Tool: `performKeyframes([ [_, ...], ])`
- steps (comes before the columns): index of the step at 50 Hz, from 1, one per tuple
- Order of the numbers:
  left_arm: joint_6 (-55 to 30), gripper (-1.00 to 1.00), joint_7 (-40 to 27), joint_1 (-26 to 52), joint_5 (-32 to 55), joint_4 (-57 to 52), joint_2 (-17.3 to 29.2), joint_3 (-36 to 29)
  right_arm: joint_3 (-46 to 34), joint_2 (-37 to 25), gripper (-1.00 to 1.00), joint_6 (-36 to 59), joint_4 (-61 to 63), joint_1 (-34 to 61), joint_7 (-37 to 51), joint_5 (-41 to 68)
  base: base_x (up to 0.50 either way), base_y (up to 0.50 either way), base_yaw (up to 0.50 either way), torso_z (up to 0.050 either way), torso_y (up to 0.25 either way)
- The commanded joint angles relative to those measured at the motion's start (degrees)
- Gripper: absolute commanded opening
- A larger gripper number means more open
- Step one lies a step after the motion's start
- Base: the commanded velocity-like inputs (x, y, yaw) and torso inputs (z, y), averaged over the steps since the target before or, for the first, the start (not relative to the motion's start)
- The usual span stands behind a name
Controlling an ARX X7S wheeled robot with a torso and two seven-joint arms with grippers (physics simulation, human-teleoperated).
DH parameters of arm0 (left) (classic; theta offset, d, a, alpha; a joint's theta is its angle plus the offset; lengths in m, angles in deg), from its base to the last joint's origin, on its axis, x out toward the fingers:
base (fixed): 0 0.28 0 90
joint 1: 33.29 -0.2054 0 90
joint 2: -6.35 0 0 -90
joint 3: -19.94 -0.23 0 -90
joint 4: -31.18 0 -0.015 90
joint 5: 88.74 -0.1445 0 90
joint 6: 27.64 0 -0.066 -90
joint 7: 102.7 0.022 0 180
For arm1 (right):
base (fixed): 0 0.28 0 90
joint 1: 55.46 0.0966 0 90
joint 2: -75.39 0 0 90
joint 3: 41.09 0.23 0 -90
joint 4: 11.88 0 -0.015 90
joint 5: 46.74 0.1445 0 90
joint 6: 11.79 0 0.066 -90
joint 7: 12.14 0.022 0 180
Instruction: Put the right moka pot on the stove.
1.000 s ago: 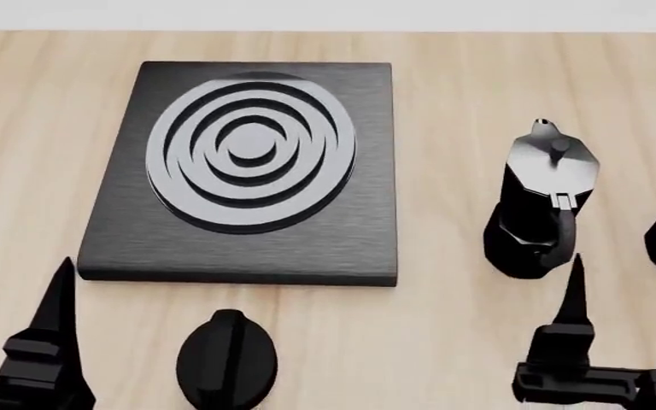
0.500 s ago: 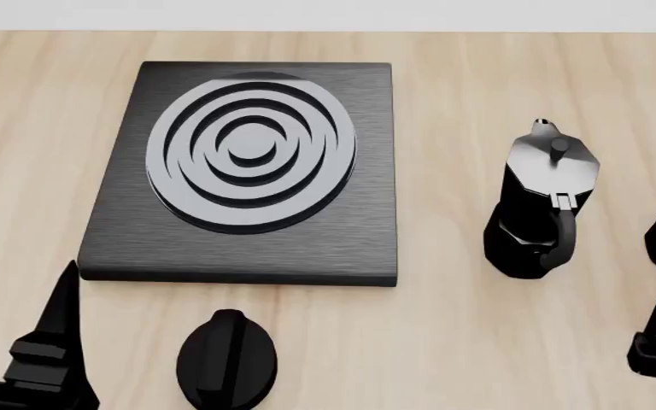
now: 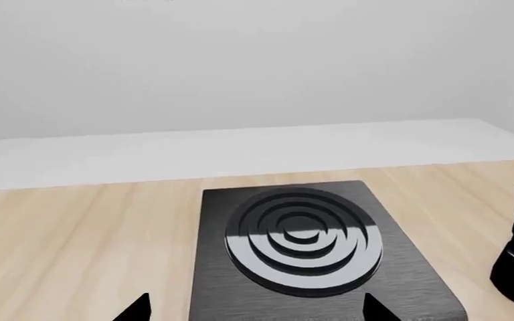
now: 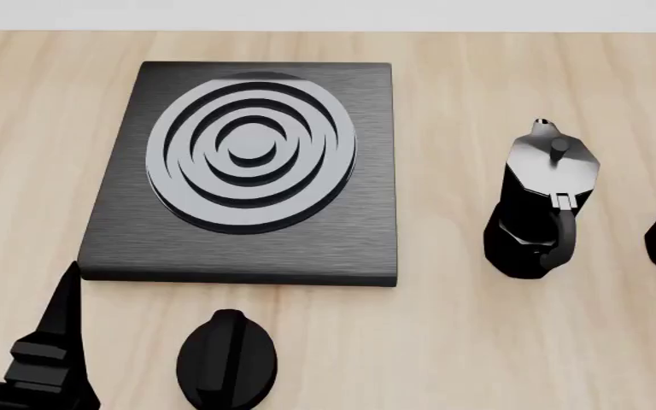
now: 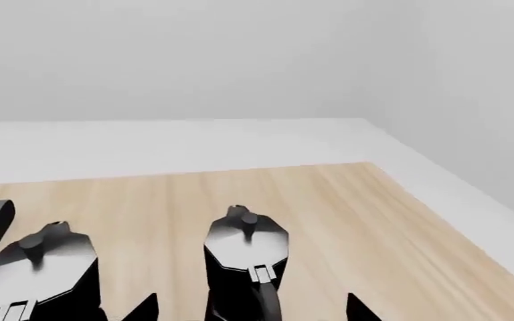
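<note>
right claw (image 5: 249,306) now in front of right moka pot (image 5: 244,267)

Brushed black stove (image 4: 362,231) (glossy pot (image 5: 246,267))

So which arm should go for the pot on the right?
The right one. In its wrist view the right claw frames the right pot, fingers open on both sides. The left claw faces the stove.

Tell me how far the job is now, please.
Nothing is placed yet: the flat black stove slab carries no pot. In hand: the open right gripper faces the glossy black right moka pot, which stands on the wooden table. Left: grasp, lift, set on the burner.
</note>
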Motion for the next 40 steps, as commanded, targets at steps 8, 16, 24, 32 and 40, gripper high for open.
performKeyframes([
  [8,0.5,1.0,-0.53,0.23,0.68,0.25,0.5,-0.39,-5.01,-0.28,1.0,-0.12,-13.84,9.32,-6.37,0.07,0.0,0.0,0.0,0.0,0.0],
  [16,0.7,1.0,-0.67,0.29,0.48,0.49,0.56,-0.84,-7.21,-0.68,1.0,0.88,-17.72,11.95,-8.56,-0.03,0.0,0.0,0.0,0.0,0.0],
  [24,0.89,1.0,-0.88,0.45,0.76,0.83,0.68,-0.96,-8.14,-1.34,1.0,2.34,-20.69,14.8,-9.41,0.31,0.0,0.0,0.0,0.0,0.0],
  [32,1.04,1.0,-1.12,0.49,0.89,0.95,0.86,-1.19,-10.96,-2.23,1.0,4.14,-23.58,18.32,-10.2,-0.78,0.0,0.0,0.0,0.0,0.0],
  [40,1.31,1.0,-1.2,0.49,0.83,1.1,1.0,-1.42,-12.39,-2.95,1.0,5.61,-25.35,20.78,-10.81,-1.08,0.0,0.0,0.0,0.0,0.0],
])
